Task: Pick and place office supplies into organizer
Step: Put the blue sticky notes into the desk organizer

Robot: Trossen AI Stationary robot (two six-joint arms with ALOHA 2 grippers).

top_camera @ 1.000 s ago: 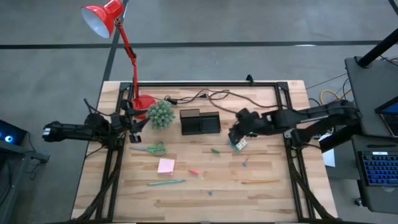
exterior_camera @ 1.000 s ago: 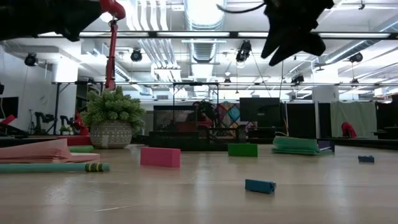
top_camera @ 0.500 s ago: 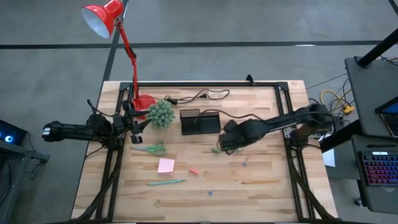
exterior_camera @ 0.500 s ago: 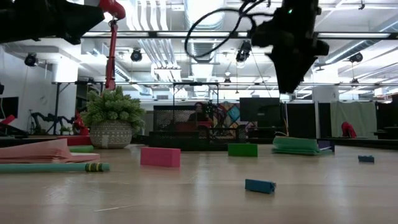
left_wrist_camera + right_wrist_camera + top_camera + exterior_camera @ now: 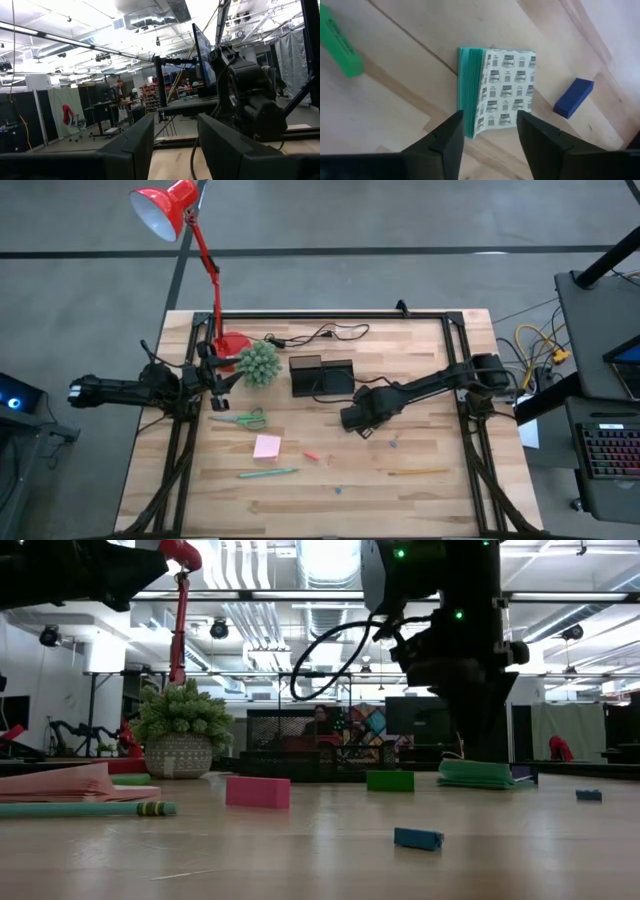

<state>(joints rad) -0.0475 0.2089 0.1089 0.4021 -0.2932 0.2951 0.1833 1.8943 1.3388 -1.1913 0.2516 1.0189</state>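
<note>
The white-green patterned block (image 5: pixel 500 90) lies flat on the table and shows as a green stack (image 5: pixel 478 773) in the low view. My right gripper (image 5: pixel 490 130) points down just over it, fingers open, one on each side of its near end. The arm hides the block in the high view. A green bit (image 5: pixel 340 42) and a blue bit (image 5: pixel 574 97) lie beside it. The black organizer (image 5: pixel 322 376) stands just beyond the block. My left gripper (image 5: pixel 175 150) waits open and raised at the table's left edge (image 5: pixel 215 385), with nothing between its fingers.
A spiky plant (image 5: pixel 258 363), the red lamp's base (image 5: pixel 232 343) and a black cable (image 5: pixel 330 333) stand at the back. Scissors (image 5: pixel 240 420), a pink pad (image 5: pixel 266 445), a green pen (image 5: pixel 268 473), a red bit (image 5: pixel 311 455) and a yellowish stick (image 5: pixel 418 472) lie nearer.
My right gripper has come down and moved toward the table's near side. It has tipped from slanting to pointing almost straight down over the patterned block. The block has stayed where it lay.
</note>
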